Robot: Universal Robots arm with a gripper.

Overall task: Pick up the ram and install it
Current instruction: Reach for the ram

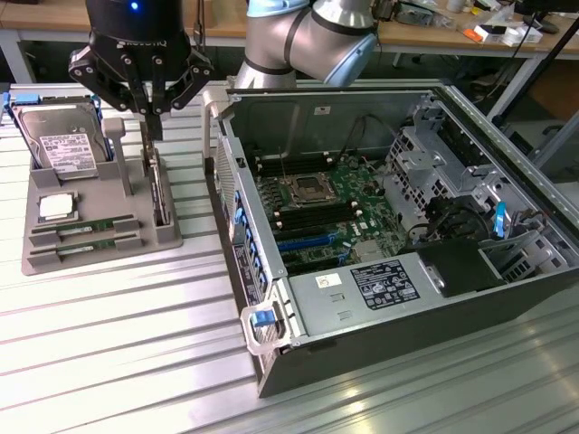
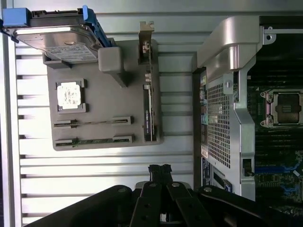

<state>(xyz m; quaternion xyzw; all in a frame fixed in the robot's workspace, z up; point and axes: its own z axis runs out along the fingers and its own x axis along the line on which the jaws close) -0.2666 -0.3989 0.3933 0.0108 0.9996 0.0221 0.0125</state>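
Two ram sticks (image 1: 86, 227) (image 2: 92, 140) lie edge-up in the front slots of a grey holder tray (image 1: 99, 258) (image 2: 104, 99) at the exterior view's left. They are thin and green, parallel to each other. My gripper (image 1: 150, 134) (image 2: 160, 169) hangs above the tray's side nearest the computer. It is over an expansion card (image 1: 161, 194) (image 2: 149, 104) standing on edge, and apart from the ram. Its fingers are shut together with nothing between them.
The tray also carries a silver hard drive (image 1: 63, 145) (image 2: 61, 42), a square CPU chip (image 1: 56, 206) (image 2: 70, 94) and a grey post (image 1: 118, 145). To the exterior view's right stands an open computer case (image 1: 507, 136) with its motherboard (image 1: 317, 212), memory slots and CPU socket (image 2: 286, 108) exposed.
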